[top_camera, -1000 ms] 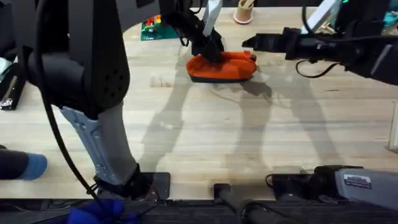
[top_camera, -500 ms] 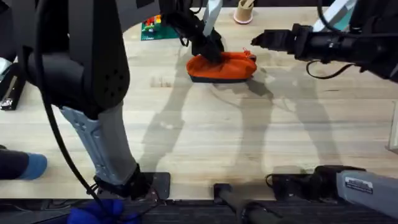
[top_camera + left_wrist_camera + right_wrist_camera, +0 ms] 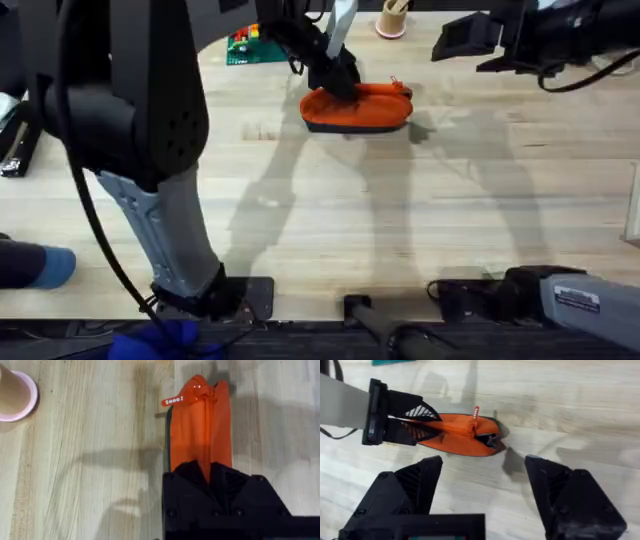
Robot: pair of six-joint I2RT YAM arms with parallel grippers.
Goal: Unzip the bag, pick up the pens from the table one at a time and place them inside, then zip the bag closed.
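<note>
We see the bag (image 3: 357,108), an orange pouch with a dark base, lying on the table (image 3: 330,210) in the upper middle of the overhead frame; our left gripper (image 3: 340,78) is clenched on the bag's left end, fingers pressed around the fabric; the zipper pull tab (image 3: 172,400) sticks out at the far end; our right gripper (image 3: 452,40) hangs released, fingers spread wide, at the upper right, apart from the bag; a pink-based cup (image 3: 391,19) stands at the top edge.
</note>
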